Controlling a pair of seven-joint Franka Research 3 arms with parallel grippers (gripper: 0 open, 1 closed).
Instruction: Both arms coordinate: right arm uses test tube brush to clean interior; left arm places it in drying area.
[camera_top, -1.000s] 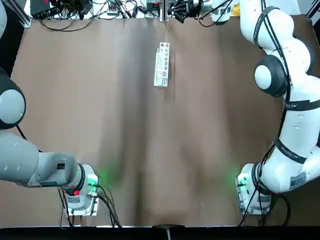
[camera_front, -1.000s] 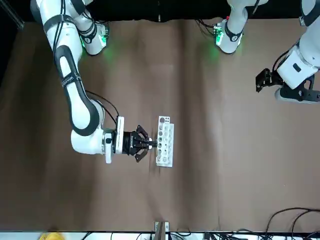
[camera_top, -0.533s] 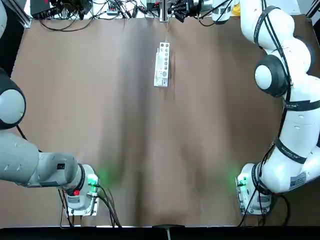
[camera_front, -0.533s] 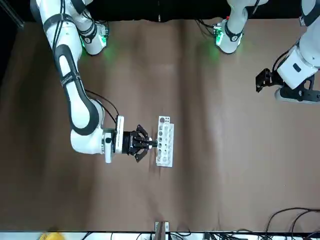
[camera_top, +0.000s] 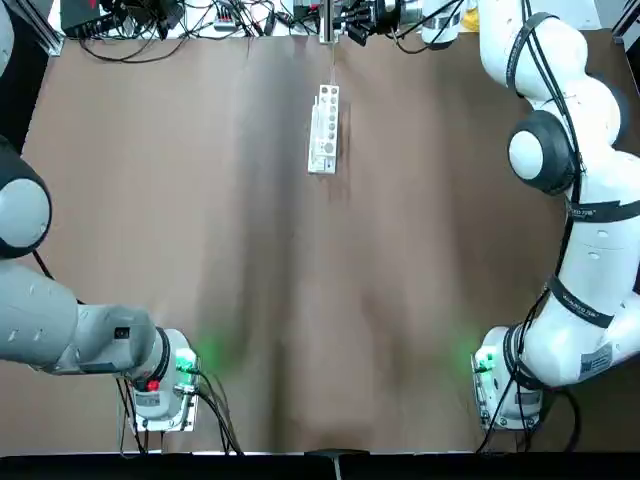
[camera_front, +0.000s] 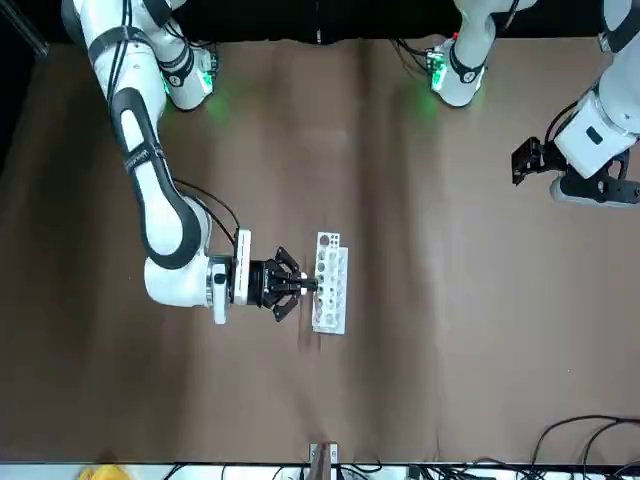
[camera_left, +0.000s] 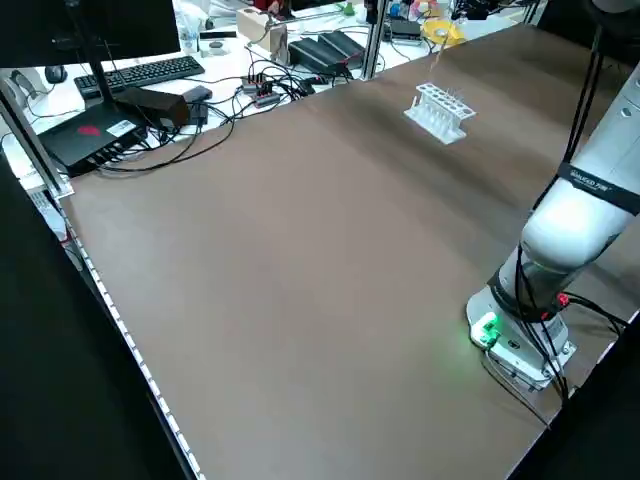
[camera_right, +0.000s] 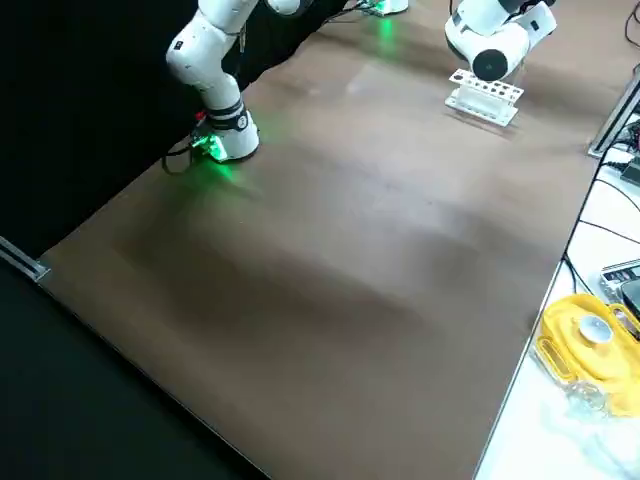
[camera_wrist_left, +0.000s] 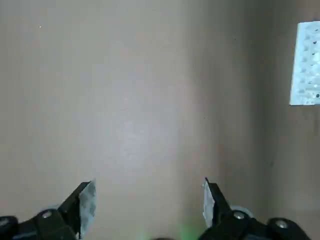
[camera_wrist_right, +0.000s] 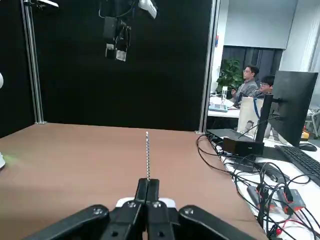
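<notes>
Brown bench (camera_top: 200, 200), white rack (camera_top: 323, 129) at 12 o'clock. Right pincer (camera_wrist_right: 147, 186) clamps test tube brush (camera_wrist_right: 147, 155) by its base, above rack; thin, light, likely whippy. Left pincer (camera_wrist_left: 149, 205) wide, parked.

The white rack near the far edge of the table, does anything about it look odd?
The rack stands upright and intact, but no test tube shows in its holes. The right gripper beside it holds the test tube brush with nothing visible to clean. The left gripper hangs open, well away.
</notes>
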